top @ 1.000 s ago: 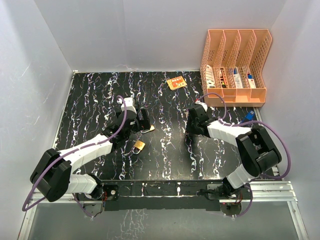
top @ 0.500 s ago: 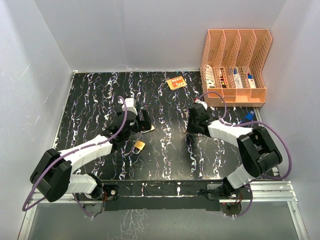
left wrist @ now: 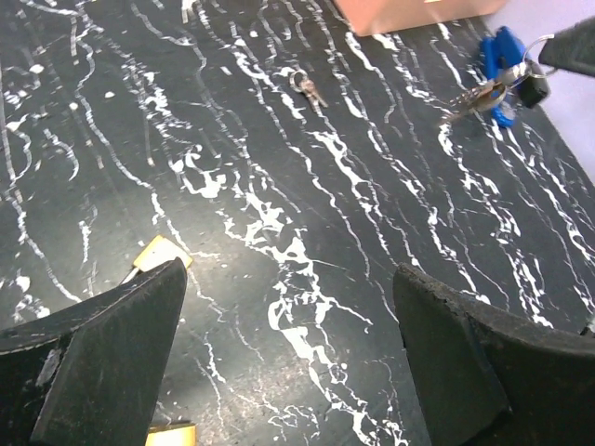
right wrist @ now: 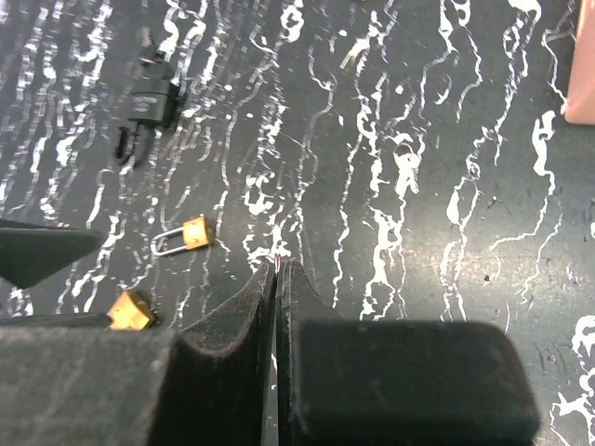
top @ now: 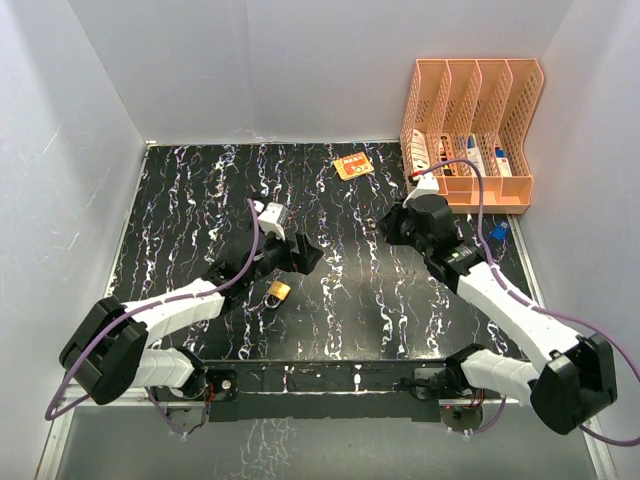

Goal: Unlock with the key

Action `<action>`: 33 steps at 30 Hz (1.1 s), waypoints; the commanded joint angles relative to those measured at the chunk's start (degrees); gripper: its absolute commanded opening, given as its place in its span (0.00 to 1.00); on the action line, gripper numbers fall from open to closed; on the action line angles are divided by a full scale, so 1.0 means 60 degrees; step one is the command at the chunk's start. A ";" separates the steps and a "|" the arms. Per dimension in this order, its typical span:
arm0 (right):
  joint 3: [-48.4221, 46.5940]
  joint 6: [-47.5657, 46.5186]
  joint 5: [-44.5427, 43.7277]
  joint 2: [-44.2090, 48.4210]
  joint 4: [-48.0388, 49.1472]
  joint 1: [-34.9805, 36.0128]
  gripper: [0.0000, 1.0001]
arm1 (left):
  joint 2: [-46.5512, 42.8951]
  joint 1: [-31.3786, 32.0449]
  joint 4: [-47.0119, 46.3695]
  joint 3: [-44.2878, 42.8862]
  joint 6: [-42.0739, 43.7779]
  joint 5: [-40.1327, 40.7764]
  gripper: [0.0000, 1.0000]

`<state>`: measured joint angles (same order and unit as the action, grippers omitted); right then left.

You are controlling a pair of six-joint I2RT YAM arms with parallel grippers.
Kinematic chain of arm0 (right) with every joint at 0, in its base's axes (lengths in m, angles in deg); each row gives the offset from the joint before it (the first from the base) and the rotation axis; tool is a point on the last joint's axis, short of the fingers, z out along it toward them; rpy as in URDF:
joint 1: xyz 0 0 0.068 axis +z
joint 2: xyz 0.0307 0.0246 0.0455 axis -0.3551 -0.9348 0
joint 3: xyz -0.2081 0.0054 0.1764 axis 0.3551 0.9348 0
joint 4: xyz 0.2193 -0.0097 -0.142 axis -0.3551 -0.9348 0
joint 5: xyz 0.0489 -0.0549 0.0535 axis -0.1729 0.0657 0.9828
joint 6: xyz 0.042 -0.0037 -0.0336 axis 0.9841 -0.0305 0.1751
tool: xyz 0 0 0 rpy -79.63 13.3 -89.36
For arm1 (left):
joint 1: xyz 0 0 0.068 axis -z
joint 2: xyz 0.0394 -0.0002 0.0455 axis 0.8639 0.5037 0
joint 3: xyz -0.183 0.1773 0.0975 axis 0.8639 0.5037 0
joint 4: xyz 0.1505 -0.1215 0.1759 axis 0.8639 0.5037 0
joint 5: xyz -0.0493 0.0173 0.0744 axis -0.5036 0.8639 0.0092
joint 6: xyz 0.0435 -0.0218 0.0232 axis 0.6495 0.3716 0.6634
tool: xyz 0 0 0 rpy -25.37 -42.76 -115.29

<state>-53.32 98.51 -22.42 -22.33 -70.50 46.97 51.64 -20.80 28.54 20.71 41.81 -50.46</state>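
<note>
Two small brass padlocks lie on the black marbled table: one with its shackle showing point(right wrist: 191, 232) and one beside it point(right wrist: 130, 309). From above one padlock point(top: 278, 291) is plain. My left gripper point(top: 300, 255) point(left wrist: 288, 274) hovers wide open just beyond it, nothing between its fingers; a brass padlock corner point(left wrist: 160, 253) sits by its left finger. A small key on a ring point(left wrist: 307, 85) lies on the table farther right. My right gripper point(top: 392, 225) point(right wrist: 279, 263) is raised and shut. Keys on a ring hang from its tips.
A blue object point(top: 500, 232) point(left wrist: 497, 74) lies at the right edge. An orange file organizer point(top: 470, 135) stands at the back right, an orange card point(top: 352, 166) left of it. A small black object point(right wrist: 149, 102) lies on the table.
The right gripper closed, then the arm rose and stretched out, carrying the gripper up. The left gripper shifted slightly right over the far padlock and stayed open.
</note>
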 commanded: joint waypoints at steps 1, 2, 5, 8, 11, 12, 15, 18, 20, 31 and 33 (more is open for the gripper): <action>-0.0486 -0.0312 0.0661 0.0809 0.0165 -0.0013 0.00 | -0.0291 0.0287 -0.1413 0.0098 0.0424 -0.0962 0.91; -0.0511 -0.0306 0.0773 0.0929 0.0126 -0.0014 0.00 | -0.0275 0.0389 -0.1530 0.0099 0.0492 -0.0984 0.91; -0.0538 -0.0229 0.1083 0.1231 0.0083 -0.0004 0.00 | -0.0167 0.0698 -0.2016 0.0159 0.0668 -0.1024 0.91; -0.0510 -0.0086 0.1378 0.1421 0.0155 0.0016 0.00 | 0.0025 0.0965 -0.2776 0.0300 0.0739 -0.1086 0.90; -0.0493 0.0032 0.1462 0.1542 0.0157 0.0049 0.00 | 0.0291 0.1279 -0.3359 0.0341 0.0859 -0.0993 0.88; -0.0475 0.0077 0.1487 0.1572 0.0156 0.0067 0.00 | 0.0378 0.1394 -0.3475 0.0323 0.0928 -0.0928 0.88; -0.0447 0.0171 0.1549 0.1658 0.0195 0.0090 0.00 | 0.0643 0.1761 -0.3747 0.0237 0.1205 -0.0603 0.88; -0.0422 0.0256 0.1637 0.1720 0.0268 0.0119 0.00 | 0.0999 0.2070 -0.4009 0.0131 0.1447 -0.0365 0.87; -0.0394 0.0315 0.1643 0.1741 0.0290 0.0134 0.00 | 0.1295 0.2286 -0.4249 0.0060 0.1616 -0.0187 0.86; -0.0278 0.0897 0.1618 0.1727 0.0444 0.0307 0.00 | 0.2438 0.3291 -0.7087 0.0319 0.3226 0.1612 0.76; -0.0289 0.1046 0.1589 0.1689 0.0456 0.0330 0.00 | 0.2732 0.3371 -0.7991 0.0460 0.3592 0.1641 0.72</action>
<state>-53.60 102.31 -12.87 -13.13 -71.29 48.42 66.22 -1.76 -4.77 22.26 57.55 -44.10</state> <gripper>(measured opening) 0.012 0.755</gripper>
